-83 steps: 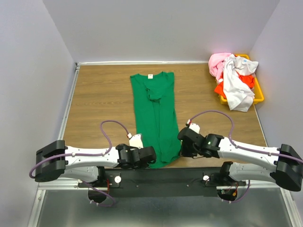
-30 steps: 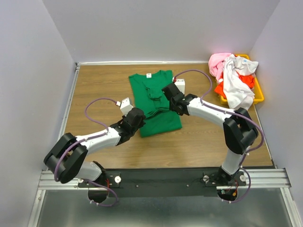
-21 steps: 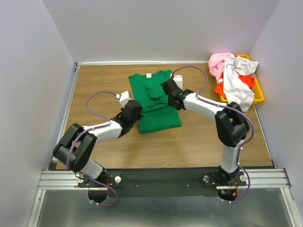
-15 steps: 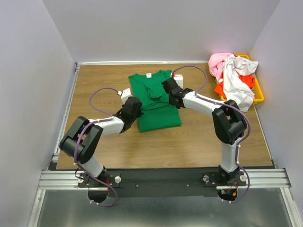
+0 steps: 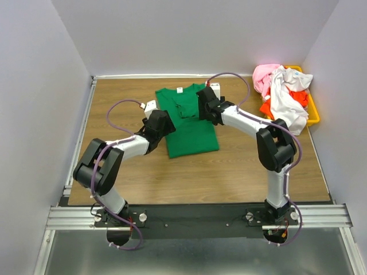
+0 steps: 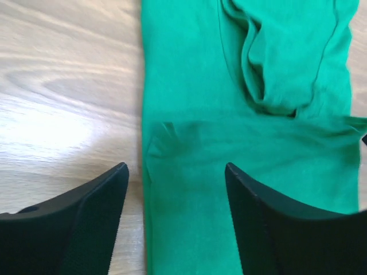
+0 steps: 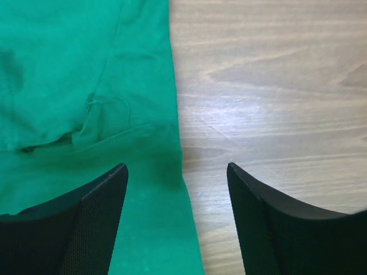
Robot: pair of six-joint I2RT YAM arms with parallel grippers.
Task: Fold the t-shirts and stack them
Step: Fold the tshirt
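A bright green t-shirt lies folded in half on the wooden table, white neck label at the far end. My left gripper hovers over its left edge, open with nothing between the fingers. In the left wrist view the cloth fills the gap between the open fingers. My right gripper stands open and empty over the shirt's right edge. Pink, white and orange-red t-shirts are heaped at the back right.
The heap of shirts sits in a yellow-orange bin against the right wall. Grey walls close in the table on the left, back and right. Bare wood lies in front of the folded shirt.
Both grippers carried the shirt's near hem away from the bases and laid it over the upper half. Both were shut on the cloth and now stand open, free of it.
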